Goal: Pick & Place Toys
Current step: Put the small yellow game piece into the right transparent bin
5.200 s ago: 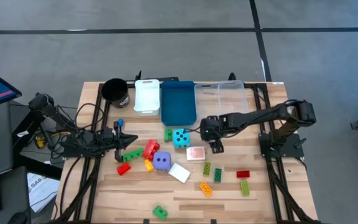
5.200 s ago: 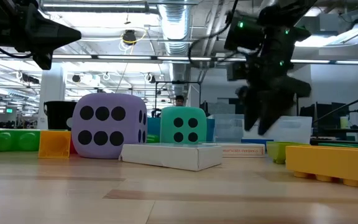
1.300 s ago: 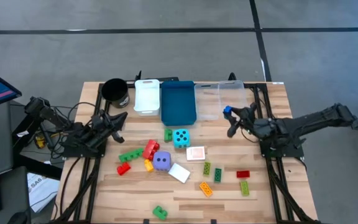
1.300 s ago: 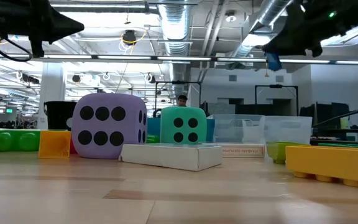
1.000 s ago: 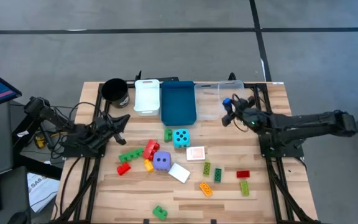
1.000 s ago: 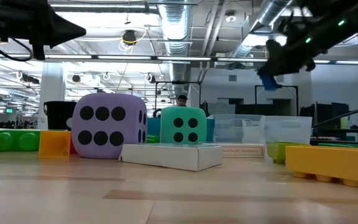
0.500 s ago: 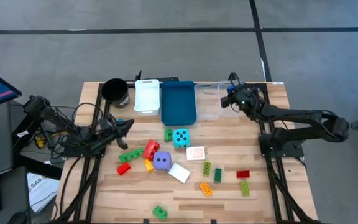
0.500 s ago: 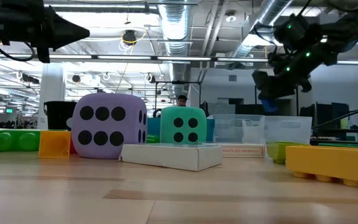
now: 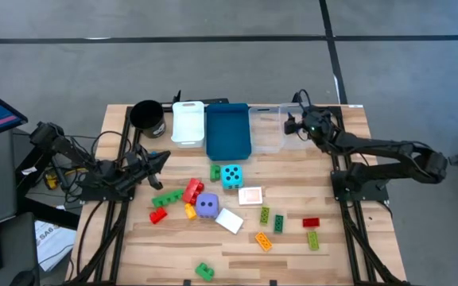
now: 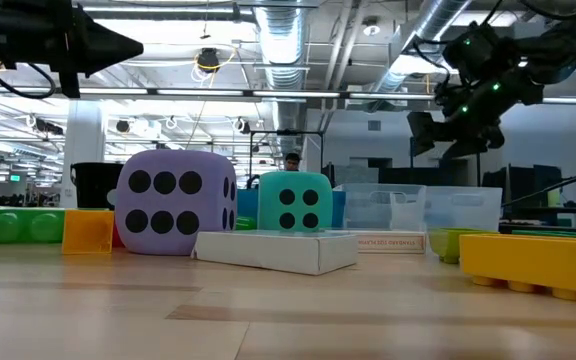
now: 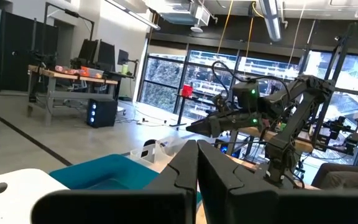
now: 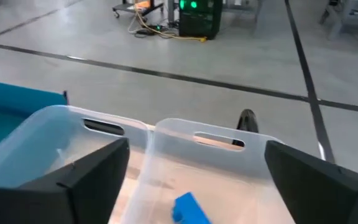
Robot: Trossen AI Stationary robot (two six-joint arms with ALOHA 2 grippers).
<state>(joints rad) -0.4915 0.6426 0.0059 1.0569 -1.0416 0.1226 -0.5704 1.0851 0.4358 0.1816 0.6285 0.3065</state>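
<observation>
One blue brick (image 12: 188,207) lies inside the clear bin (image 12: 166,140), right under the right claw (image 9: 293,125), whose fingers (image 12: 86,174) stand wide apart with nothing between them. The left claw (image 9: 159,159) hangs closed and empty over the desk (image 9: 340,262), near the black cup (image 9: 146,117).

Most toys are not yet sorted: the purple die (image 9: 207,206), cyan die (image 9: 230,175), white cards (image 9: 230,220) and the loose bricks lie scattered mid-desk.

The likeliest risk, as I judge it, is the right arm pulling away low and catching a spread finger on the bin's thin rim, tipping or shoving the light container against the other clear bin next to it. Lifting clear first would avoid that.

A second risk sits in the crowded pile: the red brick (image 9: 191,191) touches the purple die, so a grasp there may nudge neighbours or pinch two pieces at once.
</observation>
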